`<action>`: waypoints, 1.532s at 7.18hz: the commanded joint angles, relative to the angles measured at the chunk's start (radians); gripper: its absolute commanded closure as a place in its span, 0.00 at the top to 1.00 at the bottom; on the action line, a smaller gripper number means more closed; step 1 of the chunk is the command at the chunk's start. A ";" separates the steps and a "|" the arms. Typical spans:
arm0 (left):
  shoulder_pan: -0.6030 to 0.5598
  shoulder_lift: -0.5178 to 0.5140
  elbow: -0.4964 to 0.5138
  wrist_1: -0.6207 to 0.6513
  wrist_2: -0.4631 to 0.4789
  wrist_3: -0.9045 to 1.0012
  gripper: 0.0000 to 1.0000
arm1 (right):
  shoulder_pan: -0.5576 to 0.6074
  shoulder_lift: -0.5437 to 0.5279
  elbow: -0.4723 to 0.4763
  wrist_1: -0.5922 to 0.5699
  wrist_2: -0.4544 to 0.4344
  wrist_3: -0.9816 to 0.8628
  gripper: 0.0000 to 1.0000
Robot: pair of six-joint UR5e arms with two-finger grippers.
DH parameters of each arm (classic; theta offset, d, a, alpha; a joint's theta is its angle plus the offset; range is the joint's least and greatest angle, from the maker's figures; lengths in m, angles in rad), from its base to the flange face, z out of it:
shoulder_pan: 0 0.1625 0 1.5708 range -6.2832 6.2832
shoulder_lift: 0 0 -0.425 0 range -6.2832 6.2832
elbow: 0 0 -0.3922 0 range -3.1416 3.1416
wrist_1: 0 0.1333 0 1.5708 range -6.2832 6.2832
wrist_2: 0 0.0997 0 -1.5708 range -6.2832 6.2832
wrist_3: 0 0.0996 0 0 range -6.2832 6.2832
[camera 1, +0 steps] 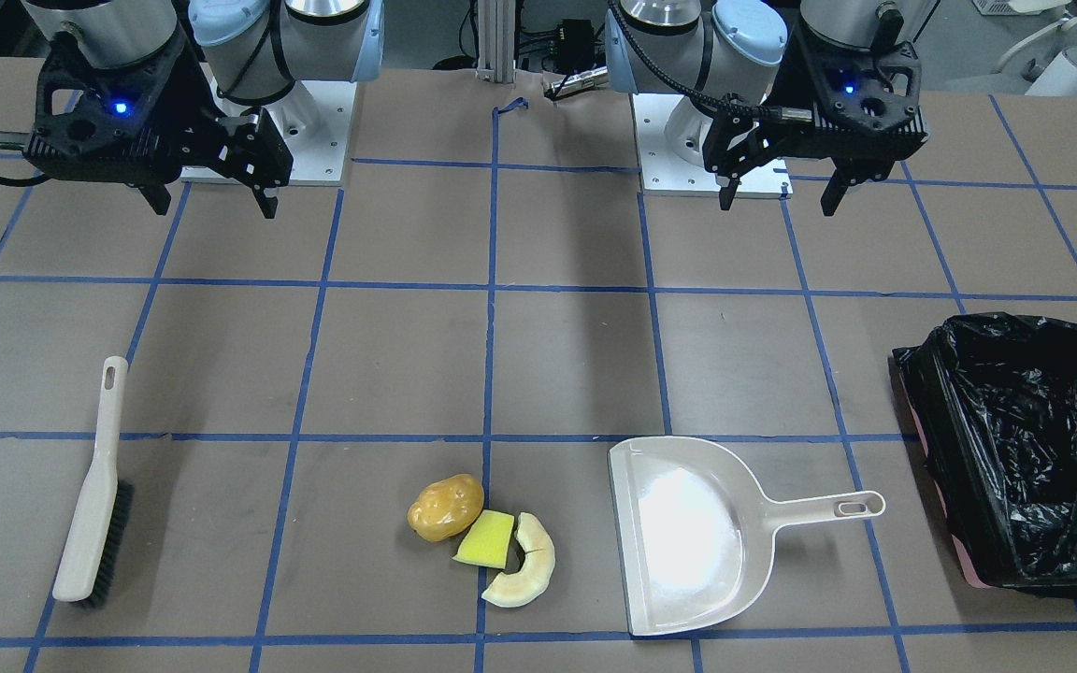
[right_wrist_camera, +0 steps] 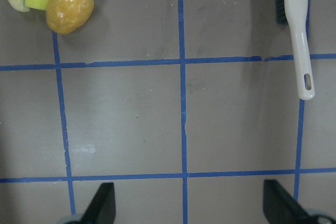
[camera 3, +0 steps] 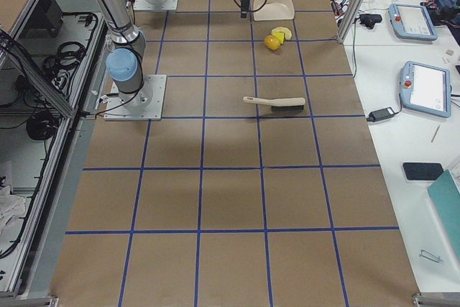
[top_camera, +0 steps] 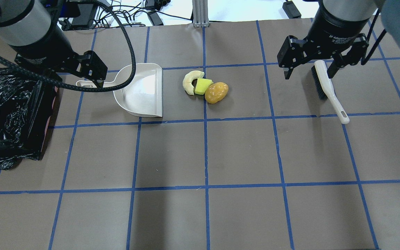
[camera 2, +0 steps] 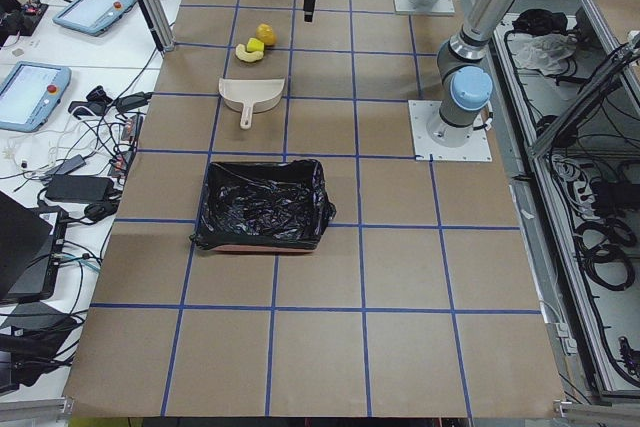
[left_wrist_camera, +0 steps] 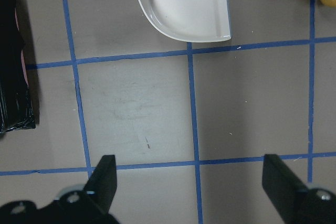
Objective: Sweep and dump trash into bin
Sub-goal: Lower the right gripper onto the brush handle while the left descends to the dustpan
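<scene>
The trash lies together on the table: a golden-brown potato (camera 1: 446, 507), a yellow wedge (camera 1: 485, 539) and a pale curved rind slice (camera 1: 527, 561). They also show in the overhead view, with the potato (top_camera: 216, 92) rightmost. The bin (camera 1: 931, 439), lined with a black bag, stands at the table's end on my left side. My left gripper (camera 1: 779, 198) is open and empty, high above the table near the beige dustpan (camera 1: 688, 537). My right gripper (camera 1: 213, 207) is open and empty, high above the table near the brush (camera 1: 94, 486).
The dustpan (top_camera: 141, 90) lies flat between the trash and the bin (top_camera: 47, 114), its handle toward the bin. The brush (top_camera: 328, 90) lies on its side on my right, bristles facing the trash. Blue tape lines grid the brown table.
</scene>
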 commanded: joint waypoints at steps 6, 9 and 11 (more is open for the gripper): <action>0.008 -0.002 0.001 0.003 0.003 0.026 1.00 | -0.061 0.007 0.044 -0.080 -0.021 -0.005 1.00; 0.008 -0.002 -0.001 0.002 0.003 0.036 1.00 | -0.259 0.013 0.165 -0.184 -0.027 -0.194 1.00; 0.010 -0.007 0.001 0.025 0.005 0.065 1.00 | -0.307 0.054 0.259 -0.322 -0.032 -0.375 1.00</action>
